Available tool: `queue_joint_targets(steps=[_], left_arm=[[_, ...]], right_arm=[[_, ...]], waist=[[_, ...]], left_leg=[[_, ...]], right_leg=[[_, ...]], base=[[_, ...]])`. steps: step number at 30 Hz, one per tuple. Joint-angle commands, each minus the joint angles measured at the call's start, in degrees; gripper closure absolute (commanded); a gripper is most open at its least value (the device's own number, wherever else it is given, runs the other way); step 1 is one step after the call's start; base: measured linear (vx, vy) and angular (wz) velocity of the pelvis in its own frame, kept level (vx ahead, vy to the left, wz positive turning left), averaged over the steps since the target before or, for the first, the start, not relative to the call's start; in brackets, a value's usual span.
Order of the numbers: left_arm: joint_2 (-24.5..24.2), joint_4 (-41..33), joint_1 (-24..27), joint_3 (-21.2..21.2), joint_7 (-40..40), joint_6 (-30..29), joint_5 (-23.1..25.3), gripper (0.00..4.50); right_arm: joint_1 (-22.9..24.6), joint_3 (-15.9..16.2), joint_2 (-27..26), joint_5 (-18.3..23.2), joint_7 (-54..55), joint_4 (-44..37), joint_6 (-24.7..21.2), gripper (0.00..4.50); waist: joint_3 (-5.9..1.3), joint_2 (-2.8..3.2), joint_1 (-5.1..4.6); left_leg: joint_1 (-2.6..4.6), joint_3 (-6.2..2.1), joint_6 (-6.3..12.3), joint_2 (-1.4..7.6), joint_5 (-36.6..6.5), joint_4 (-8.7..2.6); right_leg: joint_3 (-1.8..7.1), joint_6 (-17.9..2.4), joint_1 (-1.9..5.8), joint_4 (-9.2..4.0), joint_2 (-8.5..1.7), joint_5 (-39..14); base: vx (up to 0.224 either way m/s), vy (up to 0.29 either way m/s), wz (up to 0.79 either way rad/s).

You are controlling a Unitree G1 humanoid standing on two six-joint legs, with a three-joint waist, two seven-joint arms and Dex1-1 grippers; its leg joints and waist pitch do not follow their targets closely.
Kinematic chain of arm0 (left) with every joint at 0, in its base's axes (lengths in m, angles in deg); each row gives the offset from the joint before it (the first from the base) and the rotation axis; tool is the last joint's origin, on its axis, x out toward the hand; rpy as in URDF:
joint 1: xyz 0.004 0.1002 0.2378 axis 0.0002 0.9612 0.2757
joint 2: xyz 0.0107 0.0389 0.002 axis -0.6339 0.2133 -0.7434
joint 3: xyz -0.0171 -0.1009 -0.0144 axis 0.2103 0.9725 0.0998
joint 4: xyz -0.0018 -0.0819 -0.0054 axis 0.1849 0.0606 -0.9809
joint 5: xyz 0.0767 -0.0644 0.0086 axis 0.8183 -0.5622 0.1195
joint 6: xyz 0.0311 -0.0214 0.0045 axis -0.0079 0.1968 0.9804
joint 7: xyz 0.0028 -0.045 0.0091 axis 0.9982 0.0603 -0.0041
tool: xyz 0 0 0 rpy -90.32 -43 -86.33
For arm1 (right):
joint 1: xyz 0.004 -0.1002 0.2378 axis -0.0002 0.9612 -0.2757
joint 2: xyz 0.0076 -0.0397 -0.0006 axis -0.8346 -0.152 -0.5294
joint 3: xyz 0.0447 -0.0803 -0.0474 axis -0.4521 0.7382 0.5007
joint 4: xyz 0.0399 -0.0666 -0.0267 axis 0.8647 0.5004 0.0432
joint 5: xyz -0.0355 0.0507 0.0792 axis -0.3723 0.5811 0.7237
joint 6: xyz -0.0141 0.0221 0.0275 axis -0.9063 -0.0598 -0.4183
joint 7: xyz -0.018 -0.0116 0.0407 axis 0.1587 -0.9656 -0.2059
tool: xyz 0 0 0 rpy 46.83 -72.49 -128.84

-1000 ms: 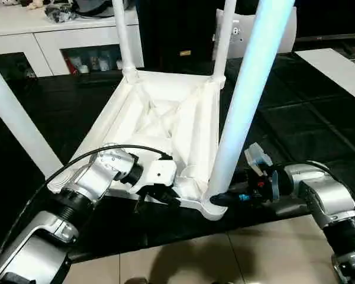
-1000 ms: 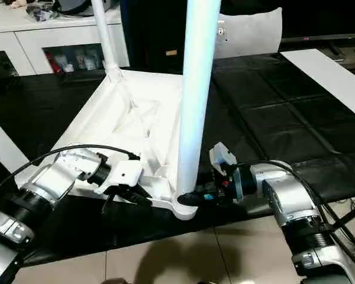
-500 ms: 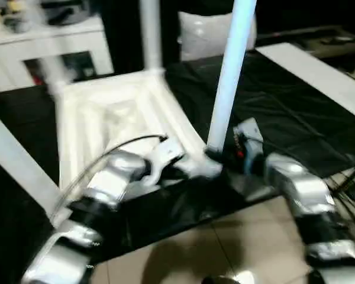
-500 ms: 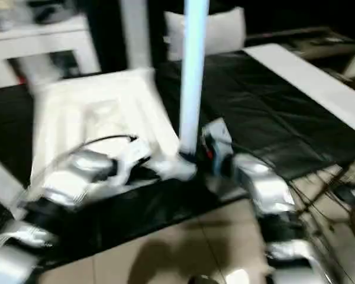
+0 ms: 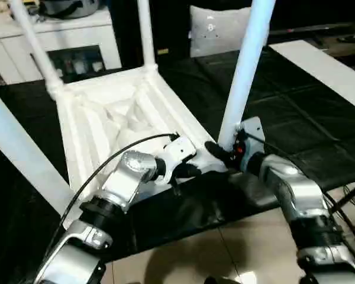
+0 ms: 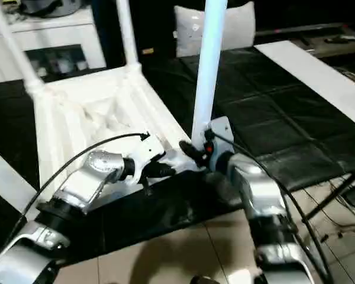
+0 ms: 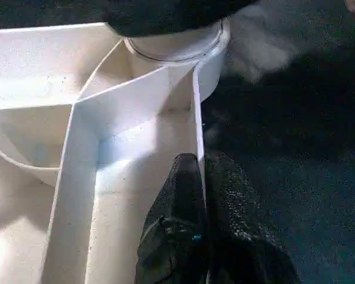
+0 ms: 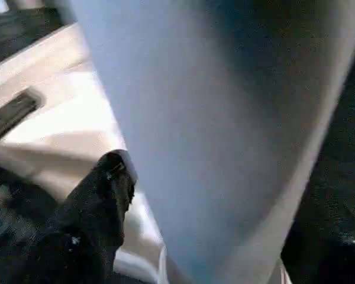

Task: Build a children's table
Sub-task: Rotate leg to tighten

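The white children's table top (image 5: 115, 115) lies upside down on the black mat, ribbed underside up. All its legs stand in the corner sockets: the near right leg (image 5: 244, 71), the far right leg (image 5: 145, 32), the far left leg (image 5: 32, 44) and the near left leg (image 5: 18, 154). My left gripper (image 5: 189, 171) is shut on the top's near rim wall beside the near right socket; its fingers (image 7: 186, 195) pinch that wall. My right gripper (image 5: 219, 152) is shut on the base of the near right leg, with one finger (image 8: 103, 195) against it and the other hidden.
The black mat (image 5: 296, 118) ends just in front of the table corner, where tiled floor (image 5: 183, 254) begins. A white cabinet with dark glass doors (image 5: 23, 47) stands at the back left, a white cushion (image 5: 216, 29) behind, and a white board (image 5: 319, 65) at the right.
The whole picture has shifted, so the camera has moved. Both grippers keep their hold at the near right corner, and the table now shows turned, with its far legs further left.
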Motion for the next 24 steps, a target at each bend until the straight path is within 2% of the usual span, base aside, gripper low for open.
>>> queue_joint_targets(steps=[1, 2, 3, 5, 6, 11, 13, 14, 15, 16, 19, 20, 24], left_arm=[[-0.2, -1.2, -0.8, -0.5, -2.6, 3.0, -1.2, 4.5], [-1.5, -0.9, -0.6, -1.3, -4.5, 4.2, -0.9, 4.5], [-2.4, -0.9, -0.5, -1.9, -6.3, 5.2, -0.9, 4.5], [-4.0, -1.3, -0.1, -2.7, -9.7, 6.7, -1.3, 4.5], [-4.2, -1.4, 0.0, -2.8, -10.1, 6.9, -1.4, 4.5], [-7.1, -2.3, 0.6, -5.0, -16.7, 10.3, -2.2, 4.5], [-8.7, -2.4, 0.7, -6.2, -19.6, 12.1, -2.0, 4.5], [-10.1, -2.4, 0.7, -7.4, -22.2, 13.8, -1.8, 4.5], [-10.4, -2.3, 0.7, -7.7, -22.9, 14.2, -1.7, 4.5], [-10.5, -2.3, 0.6, -7.8, -23.1, 14.4, -1.6, 4.5], [-11.2, -2.0, 0.3, -8.5, -25.5, 15.8, -1.7, 4.5], [-11.2, -2.0, 0.3, -8.5, -25.5, 15.8, -1.7, 4.5], [-11.5, -1.2, -0.4, -9.4, -27.3, 17.6, -1.7, 4.5]], right_arm=[[0.4, 0.3, 1.1, 0.8, -2.6, -1.4, 0.9, 0.7], [0.9, 0.7, 3.3, 0.9, -6.1, -1.6, 2.3, 0.58], [1.2, 1.2, 5.0, 0.9, -8.8, -1.8, 3.4, 0.54], [1.5, 1.9, 7.4, 1.1, -12.7, -2.1, 4.2, 0.54], [1.5, 2.0, 7.7, 1.1, -13.1, -2.1, 4.2, 0.38], [1.1, 3.9, 12.0, 1.9, -22.3, -1.8, 7.2, 0.38], [0.7, 5.1, 13.5, 2.4, -26.5, -1.3, 7.9, 0.38], [0.4, 6.2, 14.5, 2.9, -30.3, -0.8, 8.0, 0.38], [0.3, 6.6, 14.8, 2.9, -31.5, -0.6, 8.2, 0.38], [0.2, 6.8, 14.9, 3.0, -31.9, -0.6, 8.2, 0.38], [-0.1, 8.4, 15.7, 3.5, -36.2, -0.1, 8.7, 0.71], [-0.1, 8.4, 15.7, 3.5, -36.2, -0.1, 8.7, 0.71], [-1.0, 10.1, 15.4, 4.6, -40.2, 0.4, 8.6, 1.17]], waist=[[-4.34, -0.5, 0.05], [-4.32, -0.49, 0.38], [-4.35, -0.24, 0.61], [-4.28, -0.28, 0.82], [-4.26, -0.34, 0.92], [-4.42, -0.46, 1.43], [-4.4, -0.76, 1.85], [-4.43, -0.55, 2.32], [-4.42, -0.8, 2.54], [-4.37, -0.7, 2.63], [-4.27, -0.96, 2.93], [-4.27, -0.96, 2.93], [-4.41, -0.82, 3.26]], left_leg=[[-0.17, -0.12, 7.74, 2.34, -0.5, -3.72], [-0.15, -0.11, 7.08, 2.29, -1.0, -3.79], [-0.06, -0.1, 6.84, 2.22, -1.9, -3.8], [-0.05, -0.07, 6.63, 2.3, -2.5, -3.87], [-0.04, -0.05, 6.54, 2.37, -2.6, -3.9], [-0.04, -0.07, 7.07, 2.5, -1.9, -3.79], [0.05, 0.02, 7.35, 2.61, -2.0, -3.86], [0.15, 0.04, 7.42, 2.71, -1.8, -3.83], [0.12, 0.08, 7.54, 2.78, -1.7, -3.87], [0.11, 0.1, 7.53, 2.79, -1.7, -3.85], [0.19, 0.19, 6.69, 2.75, -2.6, -3.98], [0.19, 0.19, 6.69, 2.75, -2.6, -3.98], [0.21, 0.19, 6.53, 2.84, -2.1, -3.94]], right_leg=[[3.86, -6.5, 4.29, -3.36, -4.09, -16.0], [3.85, -6.2, 4.31, -3.48, -4.19, -17.0], [3.78, -5.7, 4.32, -3.55, -4.12, -17.8], [3.91, -5.6, 4.3, -3.58, -4.12, -18.1], [3.95, -5.7, 4.29, -3.57, -4.15, -17.9], [3.88, -6.8, 4.22, -3.21, -4.14, -16.5], [3.96, -6.7, 4.19, -3.22, -4.16, -17.1], [4.05, -6.8, 4.1, -3.13, -4.22, -17.1], [4.1, -6.9, 4.1, -2.93, -4.17, -16.9], [4.11, -7.0, 4.02, -2.96, -4.19, -16.9], [4.07, -6.5, 4.05, -3.27, -4.22, -19.0], [4.07, -6.5, 4.05, -3.27, -4.22, -19.0], [4.17, -6.3, 4.01, -3.15, -4.25, -18.7]], base=[[0.0, 0.0, 0.0], [0.0, 0.0, 0.0], [0.0, 0.0, 0.0], [0.0, 0.0, 0.0], [0.0, 0.0, 0.0], [0.0, 0.0, 0.0], [0.0, 0.0, 0.0], [0.0, 0.0, 0.0], [0.0, 0.0, 0.0], [0.0, 0.0, 0.0], [0.0, 0.0, 0.0], [0.0, 0.0, 0.0], [0.0, 0.0, 0.0]])
